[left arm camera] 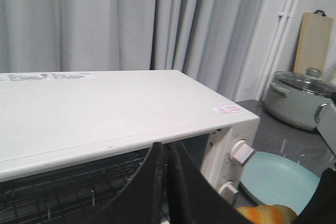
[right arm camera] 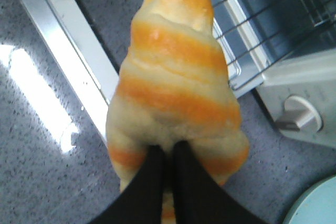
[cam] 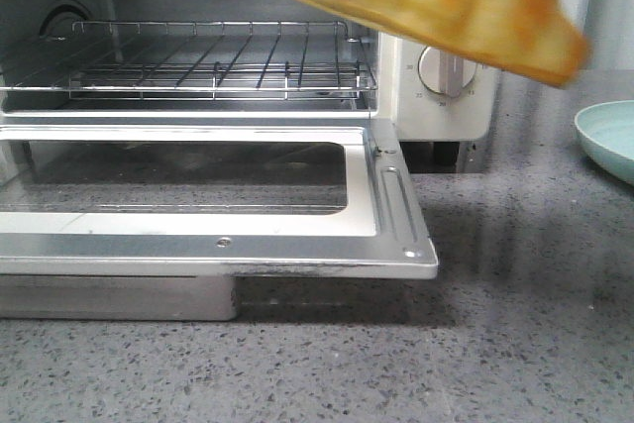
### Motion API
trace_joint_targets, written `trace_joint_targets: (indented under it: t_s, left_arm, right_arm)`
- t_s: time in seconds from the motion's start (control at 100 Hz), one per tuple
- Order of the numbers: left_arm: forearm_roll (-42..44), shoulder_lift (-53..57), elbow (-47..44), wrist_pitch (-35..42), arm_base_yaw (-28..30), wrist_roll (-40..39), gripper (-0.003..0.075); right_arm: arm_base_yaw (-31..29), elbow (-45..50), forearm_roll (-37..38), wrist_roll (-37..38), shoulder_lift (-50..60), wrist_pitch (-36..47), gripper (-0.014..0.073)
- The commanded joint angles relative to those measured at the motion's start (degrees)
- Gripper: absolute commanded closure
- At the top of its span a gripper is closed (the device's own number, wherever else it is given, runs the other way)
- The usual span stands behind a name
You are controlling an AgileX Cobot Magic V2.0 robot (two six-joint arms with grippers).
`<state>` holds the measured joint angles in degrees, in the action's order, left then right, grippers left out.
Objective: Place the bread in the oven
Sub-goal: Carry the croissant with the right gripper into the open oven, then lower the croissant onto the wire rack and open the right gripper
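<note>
Grey speckled counter [cam: 515,344] carrying oven [cam: 436,96] with door lying open, right end effector [right arm camera: 167,153] gripping bread [right arm camera: 173,82], bread's left end running off-frame, left end effector [left arm camera: 167,153] pinching closed on nothing.

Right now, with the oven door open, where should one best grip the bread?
Hold the bread by its thick middle, from the side away from the oven, as the right gripper does; one tapered tip then points at the wire rack.
</note>
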<state>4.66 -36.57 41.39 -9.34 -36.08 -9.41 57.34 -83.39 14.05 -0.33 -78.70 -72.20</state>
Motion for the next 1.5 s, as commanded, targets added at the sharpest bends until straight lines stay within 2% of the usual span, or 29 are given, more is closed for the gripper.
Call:
trace_joint_targets:
  t_s: [0.0, 0.33, 0.63, 0.86, 1.34, 1.41, 1.49]
  left_arm:
    - [2.1, -0.8, 2.0, 6.2, 1.9, -0.4, 0.0742]
    - [6.6, -0.9, 3.2, 6.9, 11.6, -0.4, 0.0742]
    - [9.6, -0.9, 3.6, 5.4, 17.0, -0.4, 0.0741]
    - [10.0, -0.7, 3.6, 0.1, 19.6, -0.4, 0.0742]
    - [12.0, 6.8, 3.6, -2.5, 20.6, -0.4, 0.0742]
    - [12.2, 7.5, 3.6, -3.5, 20.6, -0.4, 0.0742]
    - [12.2, 8.1, 3.6, -3.8, 20.6, -0.4, 0.0742]
  right_arm:
    - [0.1, -5.2, 3.5, -0.6, -1.5, -1.8, 0.0661]
    - [0.1, -14.6, 10.4, -0.7, -11.3, 0.9, 0.0661]
    - [0.1, -18.1, 14.1, -0.7, -16.0, 4.7, 0.0662]
    - [0.1, -18.1, 17.5, -0.7, -17.1, 6.7, 0.0662]
    - [0.1, -18.1, 23.3, -0.7, -21.0, 8.7, 0.0659]
    - [0.1, -18.2, 23.4, -0.7, -21.1, 9.4, 0.0614]
    - [0.1, -18.2, 23.4, -0.7, -21.2, 10.4, 0.0496]
